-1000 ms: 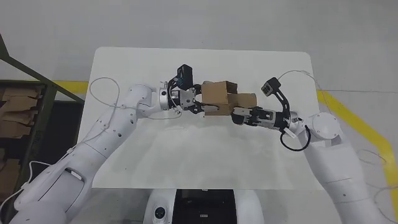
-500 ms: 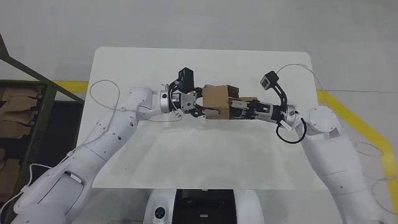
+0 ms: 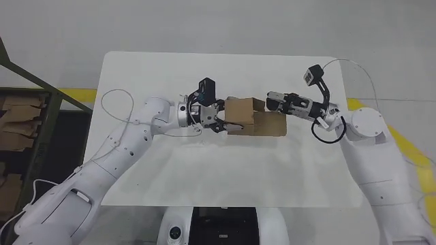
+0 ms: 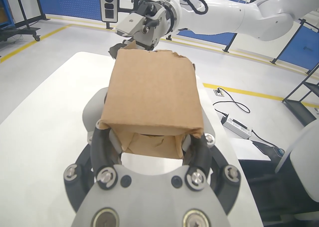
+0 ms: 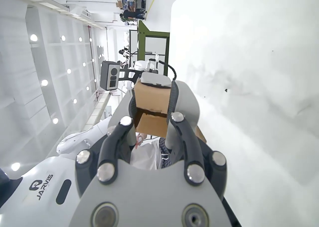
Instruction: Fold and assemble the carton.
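Note:
A brown carton (image 3: 245,112) is held above the middle of the white table (image 3: 170,170). My left gripper (image 3: 221,118) is shut on its left end. In the left wrist view the fingers (image 4: 103,135) clamp both side walls of the carton (image 4: 152,93), whose open end faces the camera. A flat flap (image 3: 270,125) sticks out to the right. My right gripper (image 3: 270,100) is at the carton's far right corner. Its fingers are spread in the right wrist view, with the carton's end (image 5: 152,103) seen between them. The right gripper (image 4: 129,43) is just off the carton's far edge.
A green rack with flat cardboard (image 3: 20,122) stands on the floor left of the table. A power adapter with a cable (image 4: 236,125) lies on the floor past the table's right edge. Bare tabletop surrounds the carton.
My right gripper has moved from the carton's near right side back to its far right corner. The carton shifted slightly right, and its flap now lies spread to the right.

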Robot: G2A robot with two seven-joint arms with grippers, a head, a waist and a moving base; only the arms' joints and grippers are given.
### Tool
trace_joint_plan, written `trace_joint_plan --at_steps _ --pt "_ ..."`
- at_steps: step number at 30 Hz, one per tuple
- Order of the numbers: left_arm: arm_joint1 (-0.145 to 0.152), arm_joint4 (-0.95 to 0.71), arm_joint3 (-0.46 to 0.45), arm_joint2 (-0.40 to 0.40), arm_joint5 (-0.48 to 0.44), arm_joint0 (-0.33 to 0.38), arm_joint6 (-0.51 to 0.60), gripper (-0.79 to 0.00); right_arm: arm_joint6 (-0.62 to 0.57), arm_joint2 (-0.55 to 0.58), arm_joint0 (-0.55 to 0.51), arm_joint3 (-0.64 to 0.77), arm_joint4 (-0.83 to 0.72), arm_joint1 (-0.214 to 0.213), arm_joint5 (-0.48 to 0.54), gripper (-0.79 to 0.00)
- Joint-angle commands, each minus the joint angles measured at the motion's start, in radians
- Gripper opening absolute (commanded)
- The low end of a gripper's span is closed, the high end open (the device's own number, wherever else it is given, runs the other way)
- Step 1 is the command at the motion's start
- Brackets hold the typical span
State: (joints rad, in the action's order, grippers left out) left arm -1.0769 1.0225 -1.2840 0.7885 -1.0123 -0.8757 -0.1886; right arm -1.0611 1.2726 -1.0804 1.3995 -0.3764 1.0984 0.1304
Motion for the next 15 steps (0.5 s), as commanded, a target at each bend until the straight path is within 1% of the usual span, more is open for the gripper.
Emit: trace_joint_plan --at_steps 1,4,9,15 --pt "0.001 -0.004 0.002 -0.004 0.0 0.004 0.002 -0.259 -0.028 -0.023 0.015 0.0 -0.01 0.003 0.002 -0.554" --pt "0.001 -0.011 0.007 -0.005 0.0 0.01 0.0 -0.262 -0.061 -0.049 0.022 0.004 -0.015 0.006 0.007 -0.557" --pt "0.001 -0.012 0.016 -0.007 0.0 0.014 0.001 -0.262 -0.097 -0.07 0.004 0.035 -0.05 0.008 0.016 -0.554" --pt "0.0 -0.017 0.018 -0.011 0.0 0.018 -0.001 -0.274 -0.092 -0.053 -0.022 0.05 -0.07 0.003 0.026 -0.551"
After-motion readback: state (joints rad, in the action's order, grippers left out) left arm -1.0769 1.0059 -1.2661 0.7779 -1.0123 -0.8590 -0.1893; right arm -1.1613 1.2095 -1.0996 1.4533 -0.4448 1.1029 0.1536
